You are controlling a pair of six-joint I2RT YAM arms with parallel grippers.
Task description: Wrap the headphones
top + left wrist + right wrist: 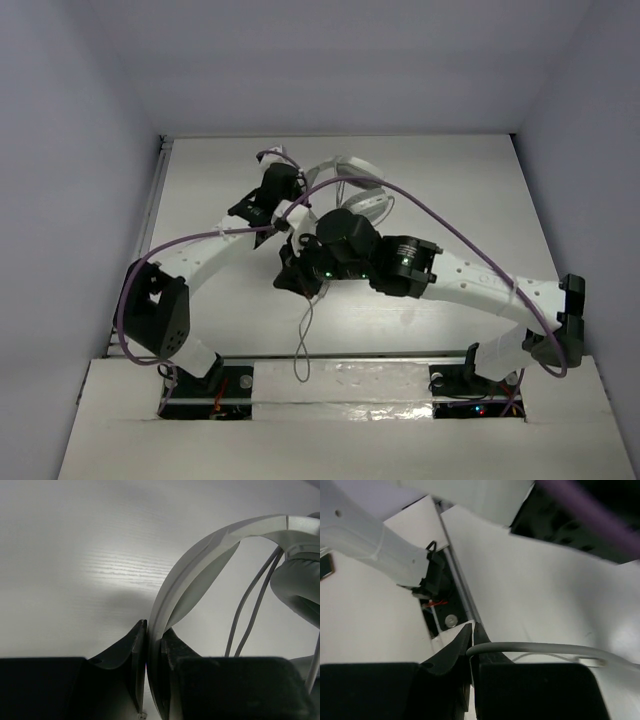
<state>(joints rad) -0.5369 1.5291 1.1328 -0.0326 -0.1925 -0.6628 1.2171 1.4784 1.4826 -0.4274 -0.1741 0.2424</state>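
White tabletop point(455, 185) under headphones point(362, 203), headband point(210, 545) tight in left end effector point(154, 630)

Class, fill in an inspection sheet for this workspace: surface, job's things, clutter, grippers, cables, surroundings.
Surface: white table with a faint wood grain.
Job's things: headphones lie at the middle; the headband is clamped, and the thin cord trails toward the near edge.
Clutter: nothing seen.
Grippers: left gripper shut on the headband; right gripper shut on the cord.
Cables: purple cables arch over both arms.
Surroundings: plain pale walls on three sides.
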